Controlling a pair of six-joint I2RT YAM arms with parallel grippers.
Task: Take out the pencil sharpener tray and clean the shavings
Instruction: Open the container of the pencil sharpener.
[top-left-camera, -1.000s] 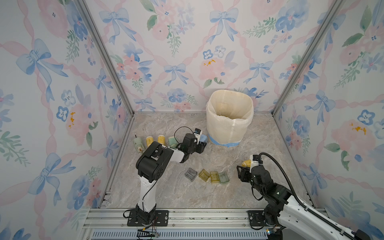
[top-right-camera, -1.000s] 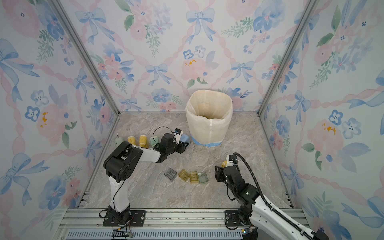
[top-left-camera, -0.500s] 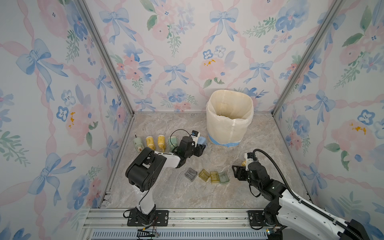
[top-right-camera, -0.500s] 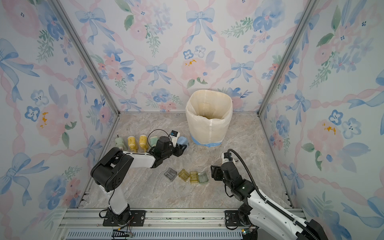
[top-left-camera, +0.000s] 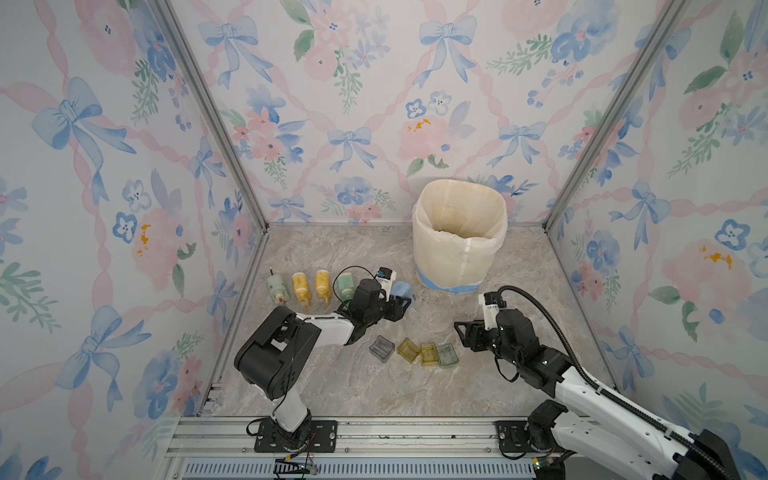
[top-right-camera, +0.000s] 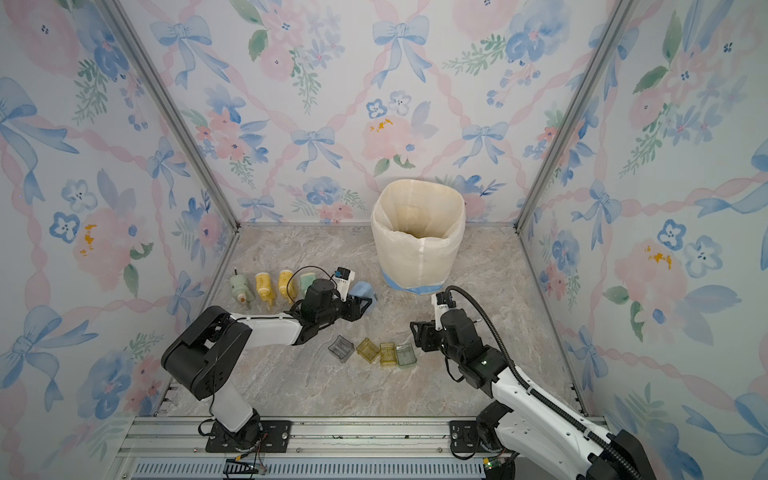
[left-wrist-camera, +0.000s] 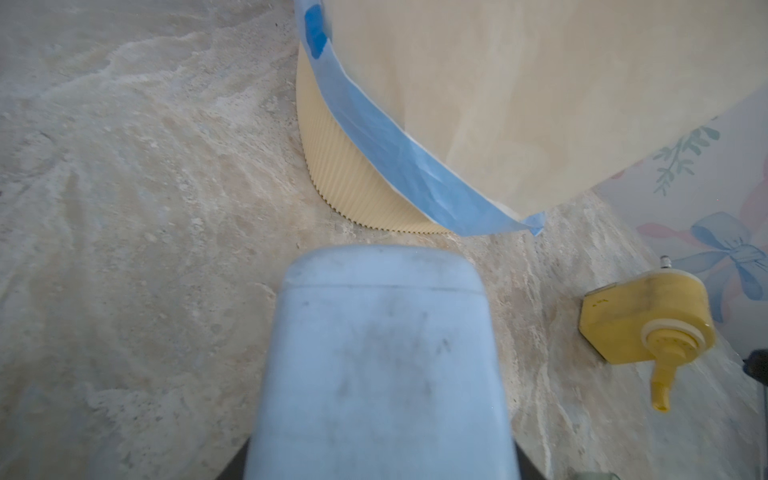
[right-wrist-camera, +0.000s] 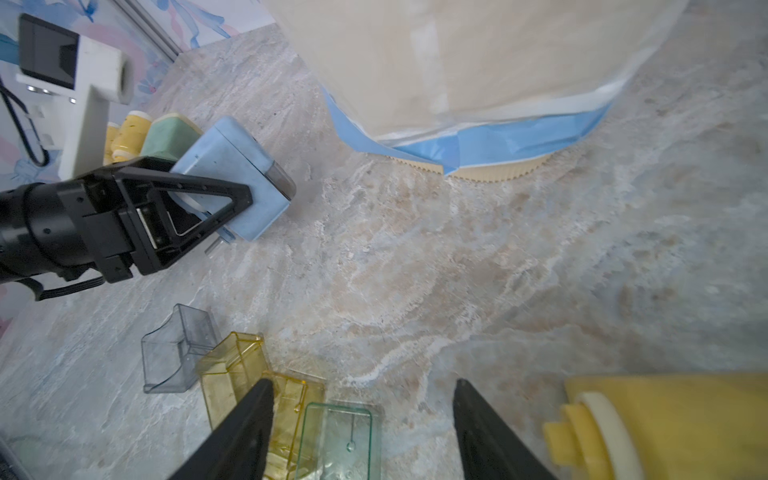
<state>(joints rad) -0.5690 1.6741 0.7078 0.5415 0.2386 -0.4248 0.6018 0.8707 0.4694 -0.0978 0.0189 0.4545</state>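
Notably, right wrist view showed yellow sharpener (right-wrist-camera: 665, 419) lower right, hidden in top views | left gripper (right-wrist-camera: 232, 199) reached low, clamping blue sharpener (right-wrist-camera: 232, 162) | right gripper (right-wrist-camera: 363, 386) hovered wide, empty

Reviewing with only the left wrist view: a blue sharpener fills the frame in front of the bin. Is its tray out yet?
Observer: No. The blue sharpener, clamped in the left claw, has its dark tray seated in the body.
Reviewer: Any other trays already out?
Observer: Four lie in a row on the table: a grey tray, two yellow trays and a green tray.
Reviewer: And the right arm?
Observer: The right claw is open and empty, near the green tray.
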